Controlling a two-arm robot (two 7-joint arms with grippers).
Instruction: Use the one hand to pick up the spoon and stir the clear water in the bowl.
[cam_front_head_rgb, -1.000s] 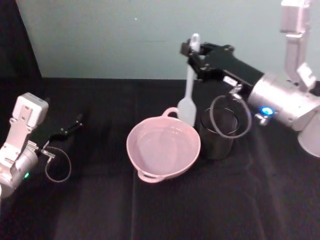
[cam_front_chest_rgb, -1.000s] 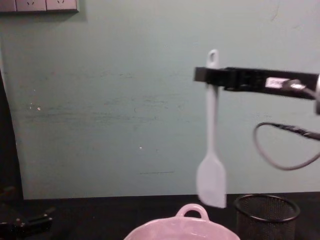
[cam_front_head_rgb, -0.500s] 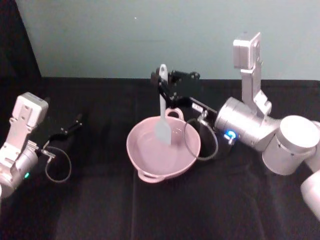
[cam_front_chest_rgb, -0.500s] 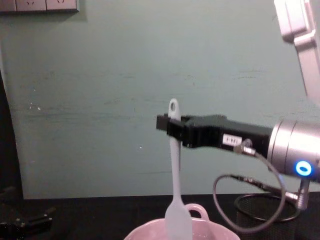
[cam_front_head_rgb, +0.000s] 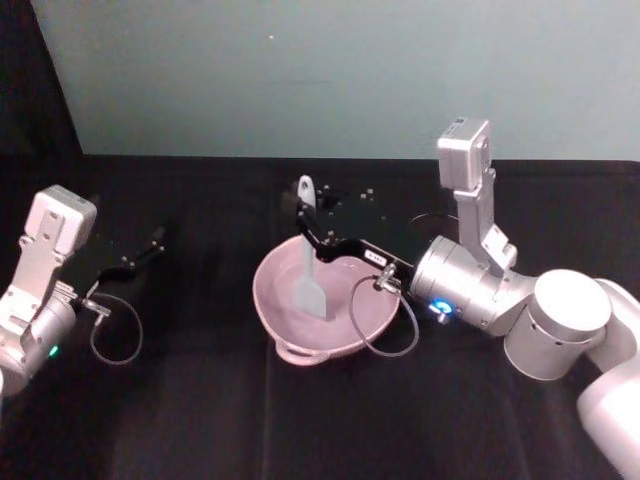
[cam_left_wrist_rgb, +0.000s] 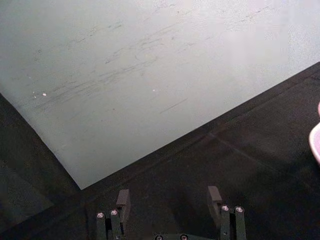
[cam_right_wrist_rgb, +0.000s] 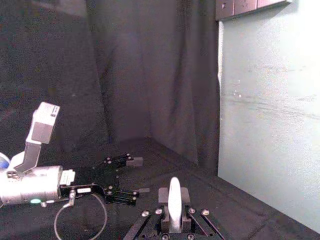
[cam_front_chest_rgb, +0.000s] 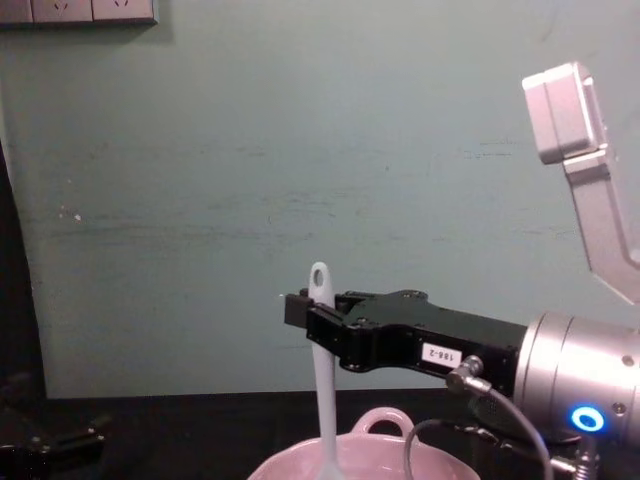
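My right gripper (cam_front_head_rgb: 306, 212) is clamped on the spoon (cam_front_head_rgb: 305, 268) high on its slim handle, just below the hole at the end. I judge that grip leaves the whole length free to reach down while my fingers stay above the rim. The spoon hangs nearly upright, with its flat whitish blade down inside the pink bowl (cam_front_head_rgb: 259, 291), which sits about the middle of the black-draped counter (cam_front_head_rgb: 200, 400). In the chest view the handle runs straight down in front of the far rim, close to the bowl's loop handle (cam_front_chest_rgb: 385, 419) on the side toward the wall. The water is too clear for me to make out, so I cannot tell how deep the blade sits. I take this to be the start of the stirring. The next move calls for sweeping the blade in circles while keeping it upright and off the bowl's wall, so the bowl does not slide or slop. My forearm lies low across the counter from the right edge, its blue ring (cam_front_chest_rgb: 588, 418) lit. A small white label (cam_front_chest_rgb: 441, 353) on the gripper body reads something like "186-2", though the middle digit is uncertain. My left gripper (cam_front_head_rgb: 138, 256) rests parked near the counter's left edge, well apart from the bowl, its fingers (cam_left_wrist_rgb: 123, 199) spread and holding nothing.
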